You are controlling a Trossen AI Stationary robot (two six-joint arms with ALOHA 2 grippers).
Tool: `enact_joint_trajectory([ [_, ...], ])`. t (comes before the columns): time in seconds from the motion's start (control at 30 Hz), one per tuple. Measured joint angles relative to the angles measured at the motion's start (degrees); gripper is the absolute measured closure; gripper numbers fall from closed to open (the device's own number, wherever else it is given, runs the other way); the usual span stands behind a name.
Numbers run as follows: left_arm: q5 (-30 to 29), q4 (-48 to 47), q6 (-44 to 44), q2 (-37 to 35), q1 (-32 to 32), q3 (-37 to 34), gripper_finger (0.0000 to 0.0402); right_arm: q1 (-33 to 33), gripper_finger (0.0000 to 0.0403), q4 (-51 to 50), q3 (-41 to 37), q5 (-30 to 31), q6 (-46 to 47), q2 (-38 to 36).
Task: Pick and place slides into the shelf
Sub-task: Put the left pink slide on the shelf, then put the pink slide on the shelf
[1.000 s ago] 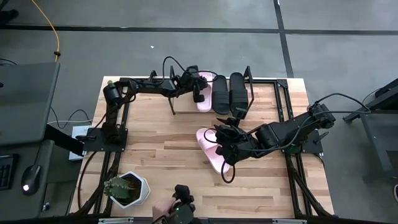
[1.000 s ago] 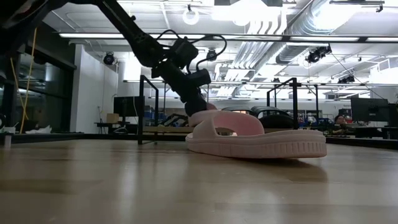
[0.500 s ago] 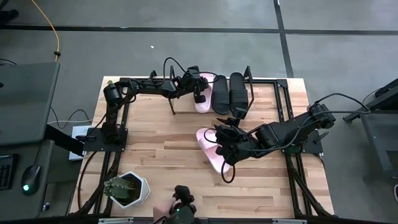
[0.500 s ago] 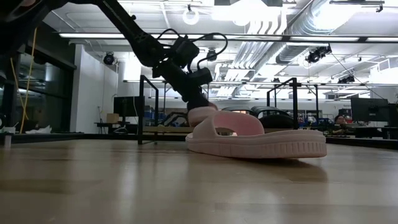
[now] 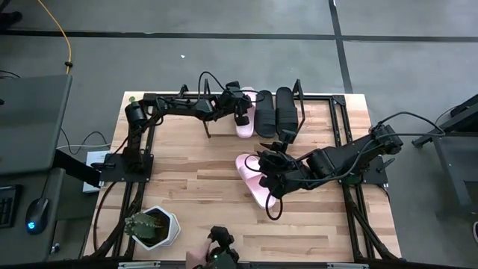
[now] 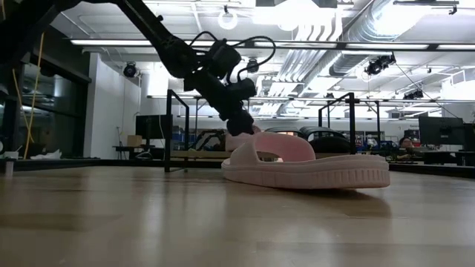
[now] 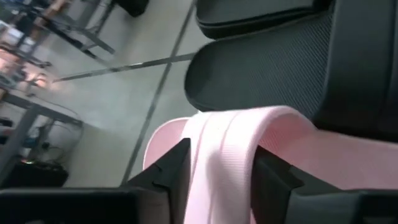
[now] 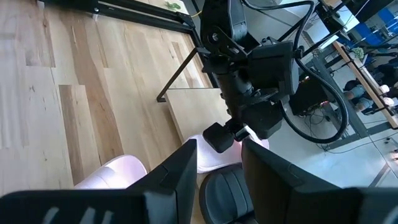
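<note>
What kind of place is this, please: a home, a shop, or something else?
Probably a robotics lab or workshop. The ceiling ducts are bare, desks with monitors stand behind, and the wooden table carries two robot arms inside a black frame.

Potted plant [image 5: 151,226]: I see it well apart from both jaws, on the table [image 5: 194,179].
Yellow cable [image 5: 63,37]: hanging above the floor.

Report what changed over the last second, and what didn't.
The left gripper has kept its pink slide beside the two black slides on the shelf and its fingers have loosened around the strap. The right gripper stayed over the other pink slide mid-table, which hasn't moved.
</note>
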Motion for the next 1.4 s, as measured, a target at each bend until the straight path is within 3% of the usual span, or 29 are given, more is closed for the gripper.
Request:
enact_joint_trajectory([
  [0.23, -5.21, 2.44, 0.13, 0.00, -2.18, 0.70, 0.0223, -0.30, 0.0284, -0.02, 0.00, -0.44, 0.63, 0.01],
  [0.47, -5.41, -0.92, -0.22, 0.00, -2.27, 2.65, 0.0197, -0.30, 0.0284, -0.03, 0.00, -0.77, 0.87, 0.01],
  [1.07, -2.64, -9.20, -0.67, -0.47, -3.14, 3.63, 0.0176, -0.30, 0.0284, -0.17, -0.07, -1.25, 1.21, 0.65],
  [1.4, -6.75, -14.05, 1.33, -1.63, -7.48, 3.63, 0.0177, -0.30, 0.0284, -0.40, -0.09, -1.77, 1.56, 0.66],
])
